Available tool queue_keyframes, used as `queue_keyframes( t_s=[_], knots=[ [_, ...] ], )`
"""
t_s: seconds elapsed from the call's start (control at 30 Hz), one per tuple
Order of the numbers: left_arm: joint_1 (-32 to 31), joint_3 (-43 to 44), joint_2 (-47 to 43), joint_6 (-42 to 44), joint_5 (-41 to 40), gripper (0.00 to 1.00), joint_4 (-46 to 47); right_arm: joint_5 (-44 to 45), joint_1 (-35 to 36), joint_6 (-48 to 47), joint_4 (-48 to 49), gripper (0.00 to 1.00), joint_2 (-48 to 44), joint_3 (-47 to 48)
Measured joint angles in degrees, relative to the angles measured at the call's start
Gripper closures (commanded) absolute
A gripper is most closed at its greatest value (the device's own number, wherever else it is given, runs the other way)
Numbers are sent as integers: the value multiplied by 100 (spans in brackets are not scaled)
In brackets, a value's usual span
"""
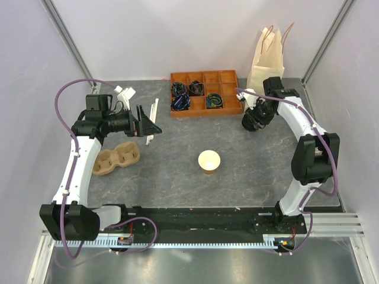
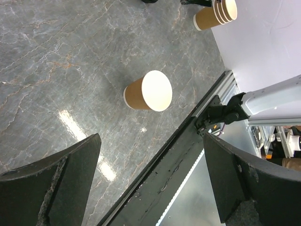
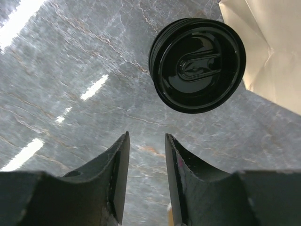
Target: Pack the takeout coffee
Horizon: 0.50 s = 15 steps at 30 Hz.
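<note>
1 stack of black lids, ahead of right pincer (image 3: 146,139); jaws narrowly apart, empty. Lid stack may be knocked by too-narrow jaws.

Takeout coffee (image 3: 197,63) lid glossy black plastic; bag (image 3: 270,52) matt paper; tabletop (image 3: 70,70) perhaps stone-look laminate.

Grey marbled tabletop (image 1: 166,177). Far ctr: orange compartment tray (image 1: 228,77), black bits in some sections. Far R: cream paper bag (image 1: 266,62), stack of black lids just beside. Ctr: lidless tan paper cup (image 1: 208,161). L: brown moulded-pulp cup carrier (image 1: 117,158).
</note>
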Motion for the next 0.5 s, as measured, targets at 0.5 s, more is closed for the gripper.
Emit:
queue_keyframes(
  t_s=[0.5],
  knots=[
    [0,0,164,2,127,5,26,258,188,-785,-22,59,636,219]
  ],
)
